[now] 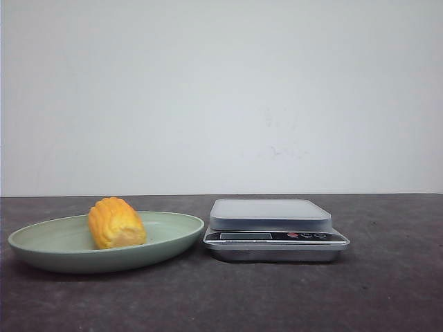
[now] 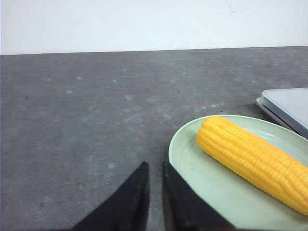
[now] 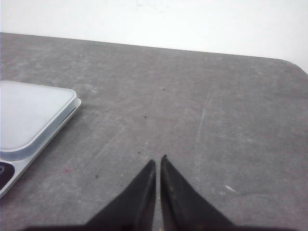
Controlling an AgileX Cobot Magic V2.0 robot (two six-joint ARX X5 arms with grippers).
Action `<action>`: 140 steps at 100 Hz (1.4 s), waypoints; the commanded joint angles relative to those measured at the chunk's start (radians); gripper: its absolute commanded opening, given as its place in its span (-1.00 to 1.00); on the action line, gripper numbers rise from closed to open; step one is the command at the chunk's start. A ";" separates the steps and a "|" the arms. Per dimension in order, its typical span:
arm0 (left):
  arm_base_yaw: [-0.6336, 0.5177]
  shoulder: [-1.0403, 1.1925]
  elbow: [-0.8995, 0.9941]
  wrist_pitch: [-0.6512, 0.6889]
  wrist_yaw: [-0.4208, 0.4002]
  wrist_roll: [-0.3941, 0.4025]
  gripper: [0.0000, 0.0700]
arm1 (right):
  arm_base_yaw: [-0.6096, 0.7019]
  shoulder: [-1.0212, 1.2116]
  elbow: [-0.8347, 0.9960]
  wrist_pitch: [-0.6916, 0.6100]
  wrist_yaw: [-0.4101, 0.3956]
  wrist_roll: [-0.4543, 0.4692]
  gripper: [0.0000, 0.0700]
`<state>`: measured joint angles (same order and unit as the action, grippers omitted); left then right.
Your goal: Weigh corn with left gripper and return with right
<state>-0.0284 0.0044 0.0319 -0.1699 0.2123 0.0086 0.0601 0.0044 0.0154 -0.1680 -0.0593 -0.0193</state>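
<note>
The yellow-orange corn [image 1: 115, 223] lies on a pale green plate [image 1: 55, 250] at the left of the dark table. The left wrist view shows it as a long ribbed cob [image 2: 252, 161] on the plate [image 2: 192, 168]. A silver kitchen scale [image 1: 274, 229] with a white platform stands just right of the plate; its platform is bare. My left gripper [image 2: 154, 166] is shut and empty, held up near the plate's rim, apart from the corn. My right gripper [image 3: 158, 160] is shut and empty over bare table, to the right of the scale [image 3: 29, 115]. Neither gripper shows in the front view.
A white wall rises behind the table's far edge. The scale's corner [image 2: 288, 108] shows beyond the plate in the left wrist view. The table's rounded far corner [image 3: 296, 62] shows in the right wrist view. Bare dark tabletop lies in front of the plate and the scale.
</note>
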 commanded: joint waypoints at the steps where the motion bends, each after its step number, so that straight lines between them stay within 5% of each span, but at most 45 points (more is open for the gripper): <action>1: 0.000 -0.001 -0.018 -0.005 -0.002 -0.001 -1.00 | 0.001 0.000 -0.002 0.010 0.000 -0.004 -0.97; 78: 0.001 -0.001 -0.017 0.068 -0.026 -0.005 -1.00 | 0.003 0.000 -0.002 0.019 -0.013 0.040 -0.97; 92: 0.000 -0.001 -0.011 0.138 0.004 -0.233 -1.00 | 0.003 0.000 -0.002 0.086 -0.023 0.108 -0.97; 108: 0.000 -0.001 -0.007 0.205 0.006 -0.492 -1.00 | 0.003 0.000 -0.002 0.218 -0.097 0.332 -0.97; 140: 0.000 -0.001 0.012 0.222 0.008 -0.744 -1.00 | 0.003 0.000 0.045 0.306 -0.329 0.570 -0.98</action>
<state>-0.0284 0.0044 0.0326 0.0364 0.2146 -0.6235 0.0601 0.0044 0.0242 0.1284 -0.3378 0.4725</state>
